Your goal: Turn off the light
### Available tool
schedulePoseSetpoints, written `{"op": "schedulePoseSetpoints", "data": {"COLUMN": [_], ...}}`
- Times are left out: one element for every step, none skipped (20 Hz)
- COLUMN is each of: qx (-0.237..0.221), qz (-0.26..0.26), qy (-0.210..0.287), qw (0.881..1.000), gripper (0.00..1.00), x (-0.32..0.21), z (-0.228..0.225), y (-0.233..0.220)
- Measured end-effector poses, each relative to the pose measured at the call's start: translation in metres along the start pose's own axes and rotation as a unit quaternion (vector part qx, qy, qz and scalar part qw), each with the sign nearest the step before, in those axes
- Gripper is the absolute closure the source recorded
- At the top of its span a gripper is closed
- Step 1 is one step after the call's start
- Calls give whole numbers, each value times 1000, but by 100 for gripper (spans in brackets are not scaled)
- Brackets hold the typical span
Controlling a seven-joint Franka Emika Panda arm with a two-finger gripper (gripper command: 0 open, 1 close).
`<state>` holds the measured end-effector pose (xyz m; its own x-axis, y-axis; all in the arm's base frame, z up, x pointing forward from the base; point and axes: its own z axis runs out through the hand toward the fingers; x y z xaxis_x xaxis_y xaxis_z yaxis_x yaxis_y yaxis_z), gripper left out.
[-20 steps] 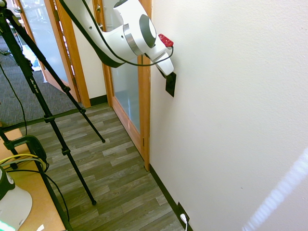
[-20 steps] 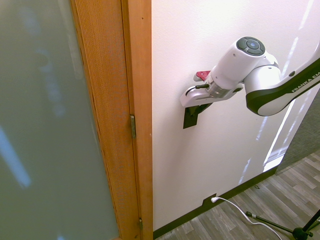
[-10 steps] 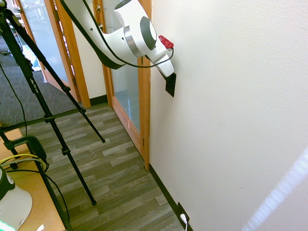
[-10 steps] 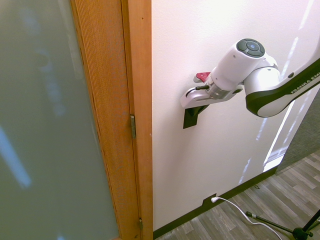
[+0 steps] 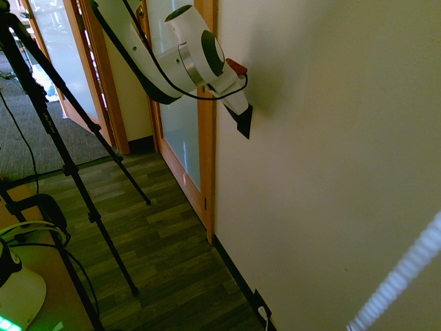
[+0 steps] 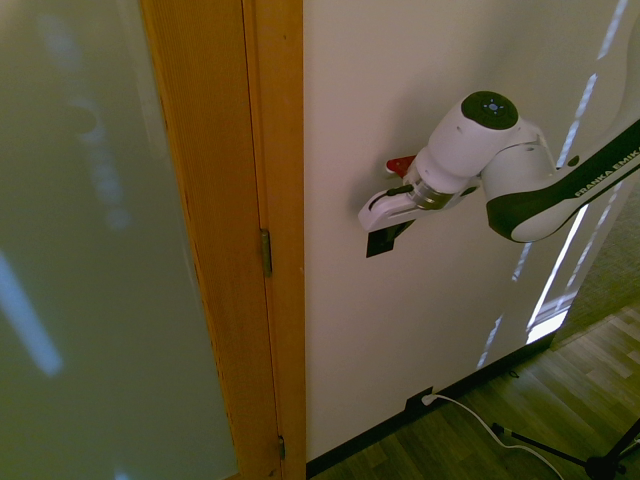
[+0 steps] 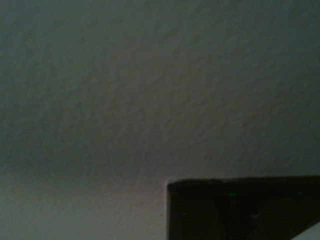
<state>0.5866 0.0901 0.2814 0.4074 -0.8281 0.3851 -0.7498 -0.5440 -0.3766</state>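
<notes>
No lamp shows, only the light's switch, a small black wall plate on the white wall beside the door frame. It also appears in the second exterior view and as a dark corner in the wrist view. My gripper is pressed tip-first against the plate's upper part. The hand hides its fingers, and nothing is held. The whole room looks dim, with only sun streaks on the wall.
A wooden door frame with frosted glass stands just left of the switch. Low on the wall is a black outlet plate with a white plug. The floor is wood plank.
The room has turned noticeably darker. My hand has slid slightly down over the switch plate and covers more of it than before.
</notes>
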Motion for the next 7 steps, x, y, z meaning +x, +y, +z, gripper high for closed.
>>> {"op": "schedulePoseSetpoints", "data": {"qx": [-1,-7,-12,-16,-20,-22,-23], "qz": [-5,-8,-11,-14,-17,-20,-25], "qy": [0,-3,-8,-13,-16,-19,-21], "qw": [1000,1000,1000,1000,1000,999,999], "gripper": [0,0,0,0,0,0,0], "x": [-3,-8,-15,-22,-28,-32,-37], "z": [-2,-3,-5,-7,-9,-11,-14], "y": [3,8,15,21,25,28,32]}}
